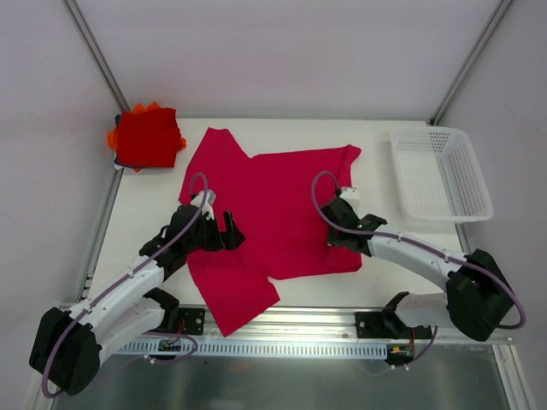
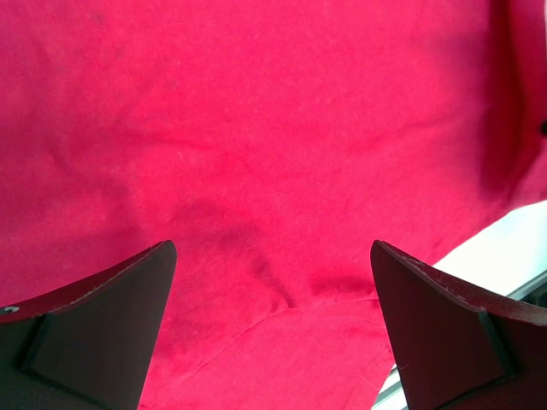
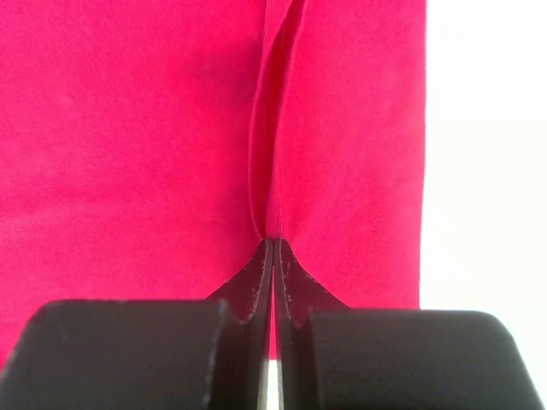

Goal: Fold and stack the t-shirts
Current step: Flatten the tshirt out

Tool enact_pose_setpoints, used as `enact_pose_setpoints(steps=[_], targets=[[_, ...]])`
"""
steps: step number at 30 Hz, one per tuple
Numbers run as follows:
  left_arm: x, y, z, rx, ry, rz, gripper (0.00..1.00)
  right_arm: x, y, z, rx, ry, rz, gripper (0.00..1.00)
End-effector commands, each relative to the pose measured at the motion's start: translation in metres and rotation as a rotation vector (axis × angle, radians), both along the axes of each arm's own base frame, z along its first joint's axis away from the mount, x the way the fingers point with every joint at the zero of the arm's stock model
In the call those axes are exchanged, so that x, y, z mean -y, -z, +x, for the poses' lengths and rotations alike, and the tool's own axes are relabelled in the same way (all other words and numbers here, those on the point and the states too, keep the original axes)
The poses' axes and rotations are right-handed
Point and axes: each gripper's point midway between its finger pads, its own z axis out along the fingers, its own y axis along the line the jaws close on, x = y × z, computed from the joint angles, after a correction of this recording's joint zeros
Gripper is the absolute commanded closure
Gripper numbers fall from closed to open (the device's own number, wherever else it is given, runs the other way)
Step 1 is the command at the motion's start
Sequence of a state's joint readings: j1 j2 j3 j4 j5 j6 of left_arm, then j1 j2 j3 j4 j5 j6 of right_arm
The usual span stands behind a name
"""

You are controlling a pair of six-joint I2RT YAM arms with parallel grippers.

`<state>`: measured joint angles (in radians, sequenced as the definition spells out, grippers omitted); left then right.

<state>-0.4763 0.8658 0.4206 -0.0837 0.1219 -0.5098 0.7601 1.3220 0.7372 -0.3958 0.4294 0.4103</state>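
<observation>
Only right wrist view shows right pincer (image 3: 273, 244) pinching crimson t-shirt (image 3: 128, 128) fold; left pincer (image 2: 272, 249) wide.

Crimson-pink t-shirt (image 1: 282, 205): unfolded and spread mostly flat across the middle of the worktop (image 1: 385, 256). One flap reaches the near edge and another points toward the far left corner. A narrow raised crease (image 3: 269, 154) runs close to its right-hand side. Bright red t-shirt (image 1: 147, 137): a folded square topping a small stack in the far left corner, with orange t-shirt (image 1: 111, 137) edges protruding beneath.
</observation>
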Motion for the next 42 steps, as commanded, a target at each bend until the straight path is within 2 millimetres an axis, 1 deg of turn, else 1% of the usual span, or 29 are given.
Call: enact_pose_setpoints(steps=[1,5,9,13,16,17,18,21,24,29,32,34,35,36,37,39,40,42], targets=[[0.003,-0.002,0.005,0.027,0.0,-0.015,0.01,0.012,-0.034,0.0,0.056,0.02,-0.018,1.0],[0.003,-0.001,0.005,0.025,0.004,-0.017,0.01,0.021,-0.049,0.0,0.089,0.03,-0.04,1.0],[0.003,0.0,0.004,0.025,0.005,-0.018,0.01,0.037,-0.058,-0.002,0.108,0.054,-0.084,0.99],[0.003,0.0,0.004,0.024,0.004,-0.019,0.01,0.056,-0.061,-0.002,0.112,0.102,-0.118,0.99],[0.003,0.001,0.004,0.021,0.006,-0.019,0.01,0.069,-0.058,-0.002,0.103,0.137,-0.128,0.99],[0.003,0.001,0.004,0.021,0.006,-0.019,0.01,0.078,-0.055,-0.002,0.097,0.162,-0.135,1.0],[0.003,0.001,0.004,0.021,0.005,-0.018,0.01,0.079,-0.053,-0.004,0.094,0.159,-0.14,1.0],[0.004,0.001,0.003,0.02,0.008,-0.02,0.01,0.099,-0.046,-0.004,0.068,0.217,-0.165,0.99],[0.004,0.001,0.003,0.02,0.009,-0.021,0.01,0.114,-0.04,-0.005,0.051,0.254,-0.187,0.99],[0.005,0.001,0.003,0.018,0.015,-0.022,0.01,0.13,-0.033,-0.004,0.029,0.302,-0.187,0.99],[0.005,0.001,0.002,0.016,0.018,-0.022,0.01,0.151,-0.032,-0.004,0.016,0.377,-0.194,1.0],[0.005,0.002,0.002,0.016,0.02,-0.022,0.01,0.155,-0.03,-0.003,0.003,0.396,-0.176,0.99],[0.005,0.002,0.002,0.016,0.02,-0.022,0.01,0.161,-0.03,-0.002,-0.001,0.424,-0.17,0.96],[0.005,0.002,0.001,0.016,0.021,-0.023,0.01,0.162,-0.028,-0.002,-0.009,0.432,-0.154,0.89],[0.005,0.002,0.001,0.017,0.022,-0.022,0.01,0.164,-0.028,-0.001,-0.014,0.437,-0.15,0.52],[0.006,0.001,0.001,0.016,0.025,-0.024,0.01,0.174,-0.028,0.0,-0.018,0.474,-0.151,0.01],[0.006,0.002,0.001,0.013,0.026,-0.023,0.01,0.181,-0.03,0.002,-0.023,0.501,-0.148,0.0],[0.006,0.002,0.001,0.013,0.028,-0.023,0.01,0.186,-0.032,0.005,-0.028,0.511,-0.138,0.01]])
